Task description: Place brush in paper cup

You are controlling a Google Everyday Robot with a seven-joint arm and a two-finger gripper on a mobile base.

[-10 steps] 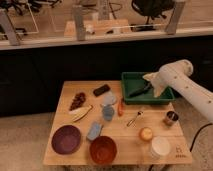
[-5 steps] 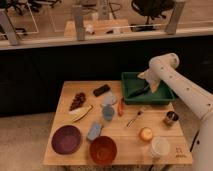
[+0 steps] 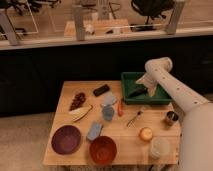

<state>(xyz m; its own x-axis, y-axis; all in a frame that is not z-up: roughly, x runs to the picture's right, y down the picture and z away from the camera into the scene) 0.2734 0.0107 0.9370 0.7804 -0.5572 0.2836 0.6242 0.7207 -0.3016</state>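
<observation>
An office-like lab space; a wooden table (image 3: 127, 145) stands before a glass-panelled barrier (image 3: 45, 27), swivel chairs (image 3: 150, 7) beyond; the gripper (image 3: 142, 89) hangs over a green tray (image 3: 161, 100), far right.

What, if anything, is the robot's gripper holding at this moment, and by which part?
Nothing, as far as can be seen: the gripper is low over the green tray, right beside the brush that lies in it.

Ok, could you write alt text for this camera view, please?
A white robot arm reaches across a wooden table, its gripper over a green rectangular tray at the back right. A plain white paper cup stands front right.
</observation>
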